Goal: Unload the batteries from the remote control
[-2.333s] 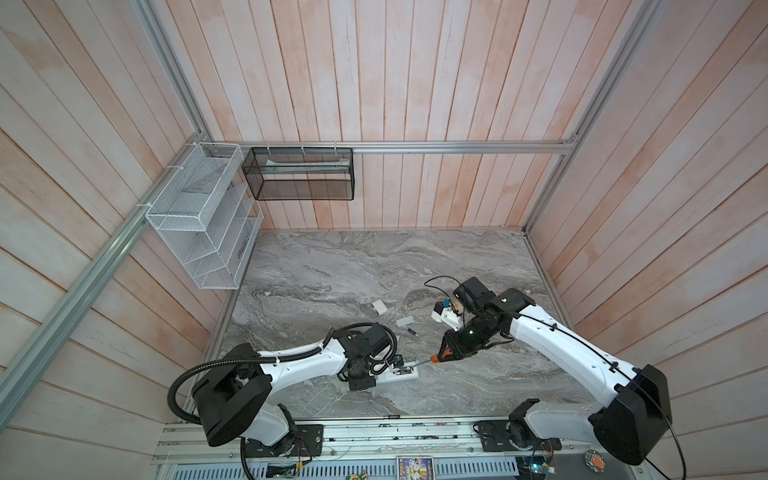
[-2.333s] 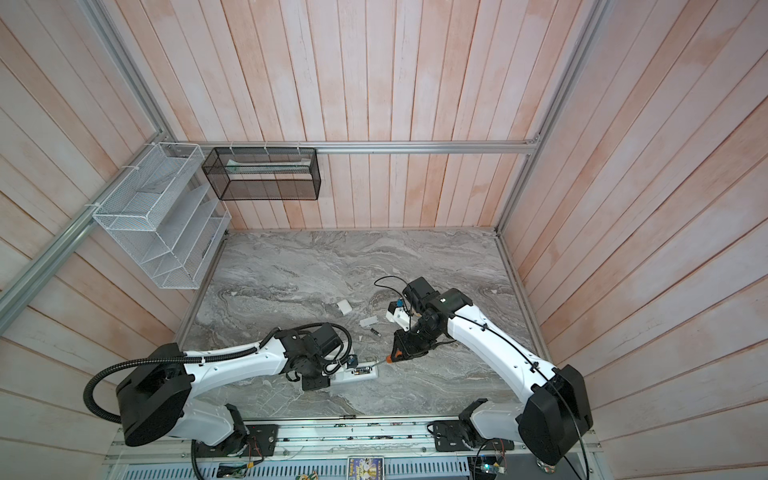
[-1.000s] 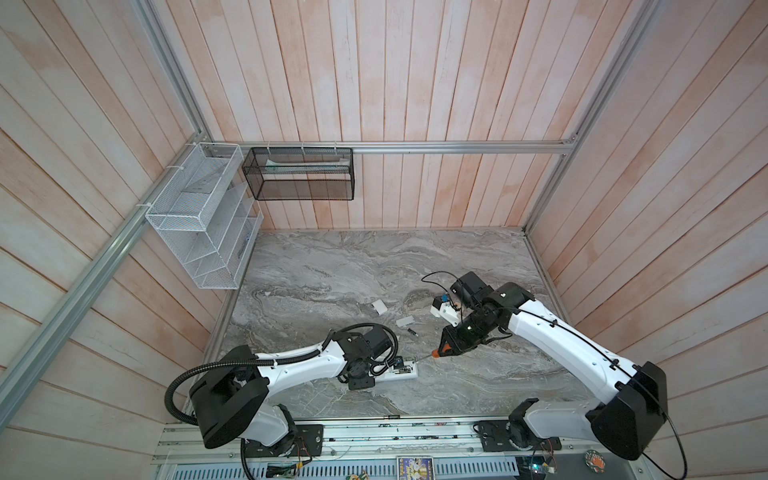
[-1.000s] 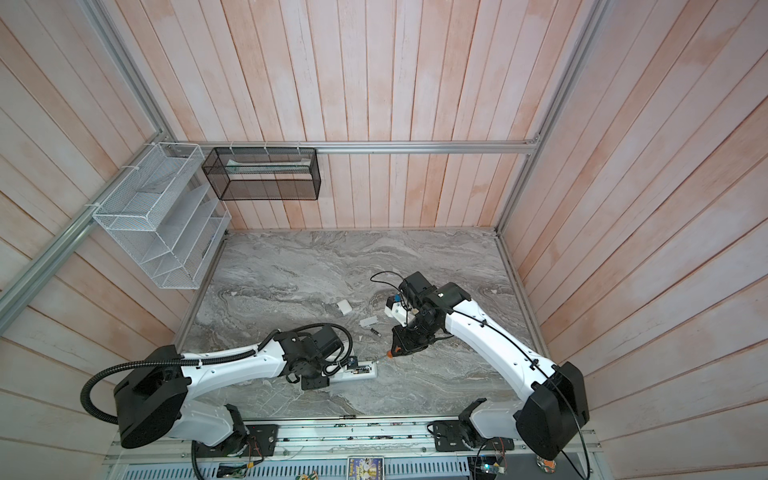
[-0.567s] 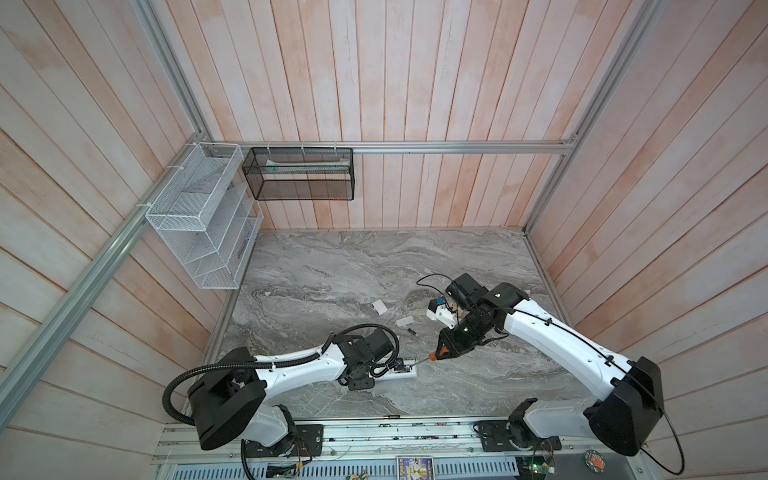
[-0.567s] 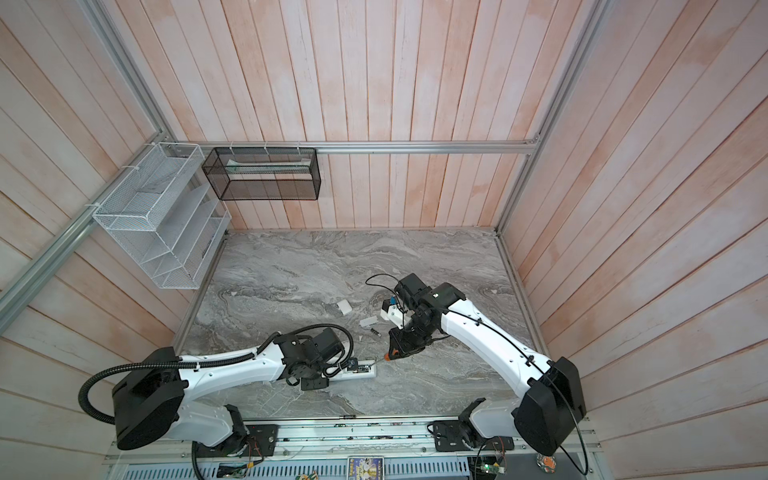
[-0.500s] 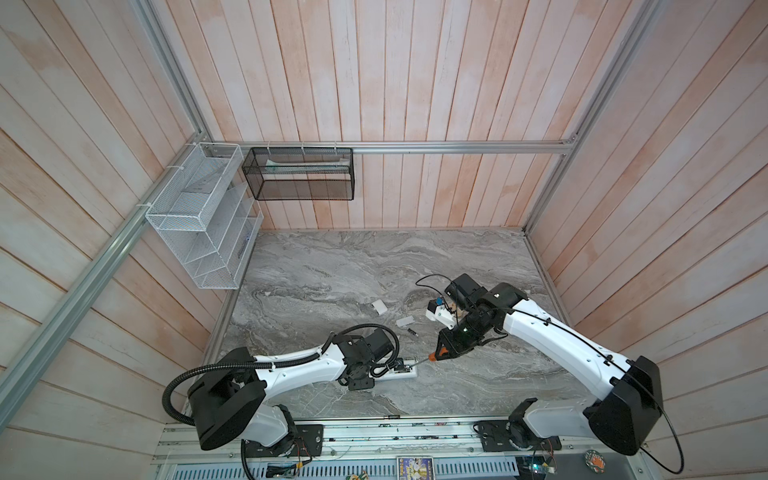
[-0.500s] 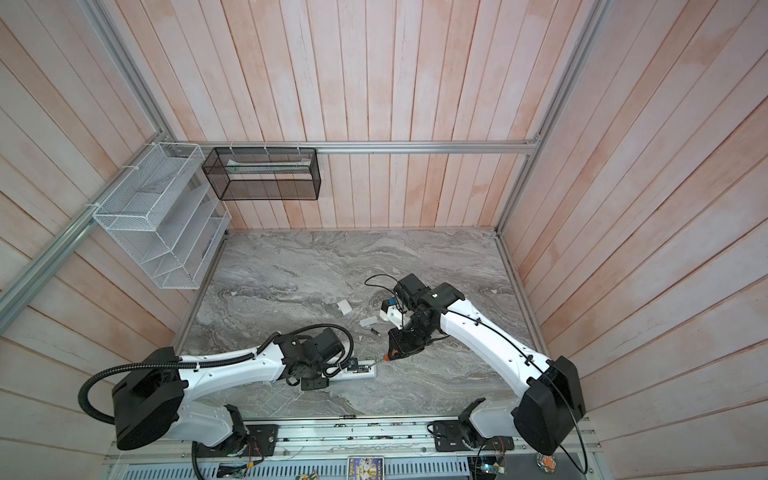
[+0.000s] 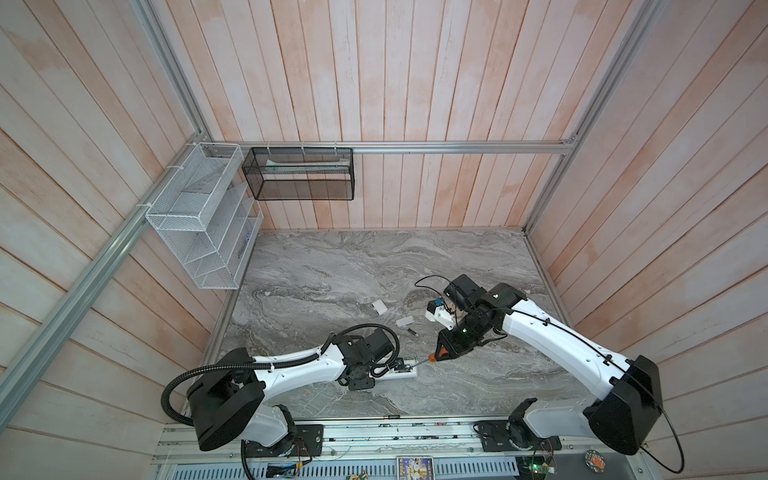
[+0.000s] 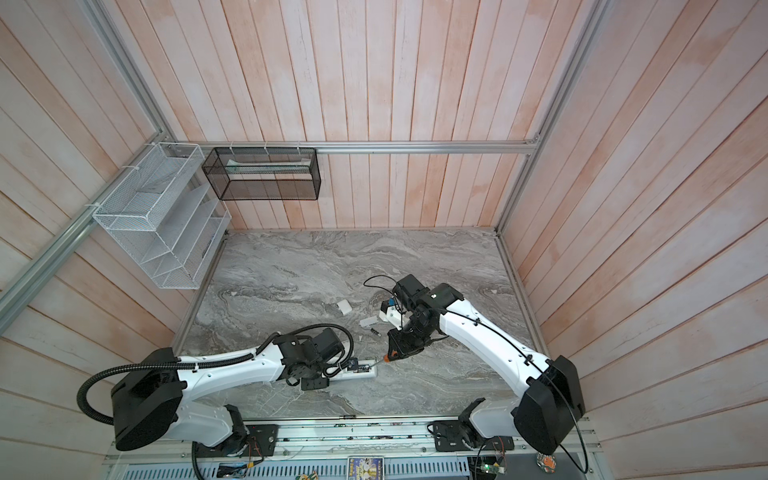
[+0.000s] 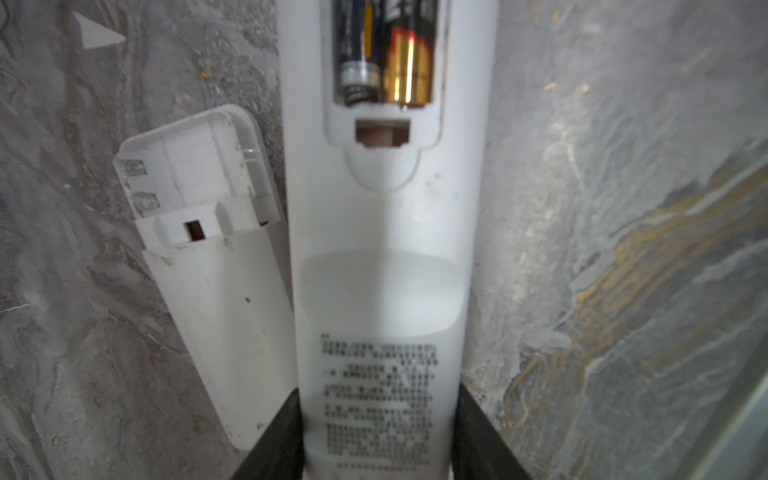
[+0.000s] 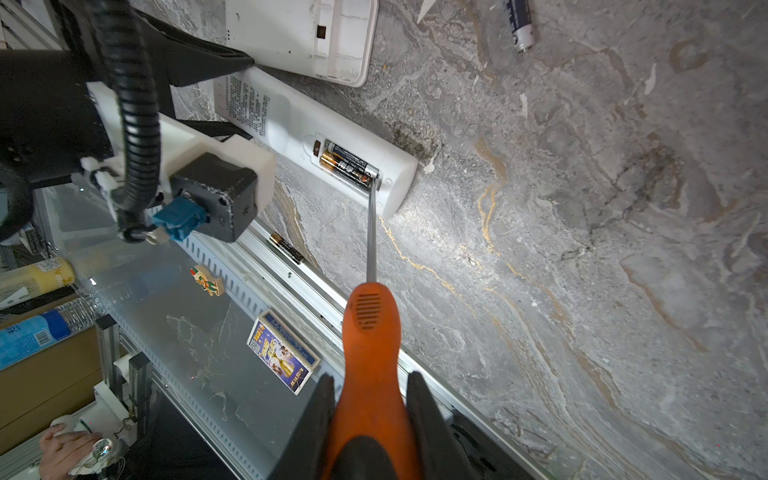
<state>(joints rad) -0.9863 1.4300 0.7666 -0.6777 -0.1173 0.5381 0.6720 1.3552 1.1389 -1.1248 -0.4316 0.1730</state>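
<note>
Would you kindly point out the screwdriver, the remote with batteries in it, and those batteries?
screwdriver (image 12: 370, 332): right wrist view, orange handle.
remote (image 11: 384, 245): left wrist view, white back.
batteries (image 12: 351, 166): right wrist view, the two cells in the open bay.

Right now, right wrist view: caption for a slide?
Orange-handled screwdriver, tip against the batteries in the white remote, bay open.

Pale wood-plank walls (image 9: 374, 83) enclose a grey marble tabletop (image 9: 332, 257).
</note>
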